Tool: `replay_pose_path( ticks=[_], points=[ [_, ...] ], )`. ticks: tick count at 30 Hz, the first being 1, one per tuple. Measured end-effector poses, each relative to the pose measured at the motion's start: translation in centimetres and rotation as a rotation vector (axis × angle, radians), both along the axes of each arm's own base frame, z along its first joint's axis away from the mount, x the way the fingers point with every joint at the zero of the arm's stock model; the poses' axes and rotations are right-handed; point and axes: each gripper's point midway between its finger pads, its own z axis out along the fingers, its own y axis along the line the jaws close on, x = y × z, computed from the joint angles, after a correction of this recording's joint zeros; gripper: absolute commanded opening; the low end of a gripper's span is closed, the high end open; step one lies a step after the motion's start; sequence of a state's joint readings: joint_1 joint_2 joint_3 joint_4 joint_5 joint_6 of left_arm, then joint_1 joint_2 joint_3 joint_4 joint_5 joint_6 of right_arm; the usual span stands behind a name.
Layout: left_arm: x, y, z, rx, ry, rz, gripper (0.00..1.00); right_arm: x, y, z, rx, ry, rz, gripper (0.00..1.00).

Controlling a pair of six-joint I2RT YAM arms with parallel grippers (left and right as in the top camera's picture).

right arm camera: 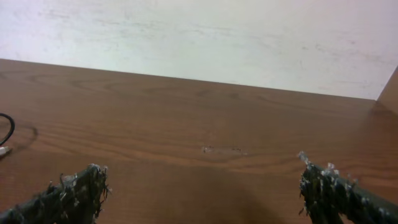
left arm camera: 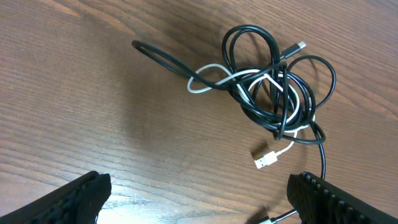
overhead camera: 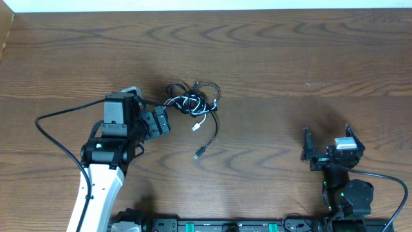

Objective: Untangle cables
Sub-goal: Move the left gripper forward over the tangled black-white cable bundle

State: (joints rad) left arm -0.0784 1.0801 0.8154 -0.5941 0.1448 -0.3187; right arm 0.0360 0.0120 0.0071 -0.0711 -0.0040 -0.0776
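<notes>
1. Left of the cable tangle (overhead camera: 193, 101), the left arm's own thick black lead (overhead camera: 48, 125) sweeps in a wide arc over the table (overhead camera: 290, 58). A broad swing of that arm could drag this lead across the wood. It is not one of the cords to be freed.
2. The left gripper (overhead camera: 166, 121) sits just left of the cable tangle, jaws spread wide and holding nothing. In the wrist view the knot lies ahead of its fingers (left arm camera: 74, 196), not between them, so closing here would likely catch only air.
3. The cable tangle lies near mid-table, with black loops wound around a white cord (left arm camera: 208, 79). Grabbing the dense middle would probably tighten the knot. One black loop (left arm camera: 155, 55) pokes out on the side facing the left gripper and looks the safer hold. The white plug (left arm camera: 266, 160) and a black tail's plug (overhead camera: 199, 154) trail from the cable tangle toward the robot and may snag when pulled.
4. Right of the cable tangle is bare wood, with ample room for laying cords out. The table's far edge (overhead camera: 257, 11) lies well beyond the knot, so a slide-off seems unlikely.
5. The right gripper (overhead camera: 327, 138) waits well to the right of the cable tangle, nearer the robot, with its jaws fully apart and empty. If one arm pulls alone, the whole bundle may simply slide.
</notes>
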Motion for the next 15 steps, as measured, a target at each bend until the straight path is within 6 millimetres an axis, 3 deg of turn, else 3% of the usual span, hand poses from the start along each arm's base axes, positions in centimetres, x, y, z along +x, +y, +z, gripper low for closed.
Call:
replay_pose_path(
  ticks=[15],
  points=[
    [1.6, -0.2, 1.3, -0.201, -0.039, 0.239, 0.96, 0.0, 0.0, 0.0, 0.0, 0.0, 0.0, 0.99]
  ],
)
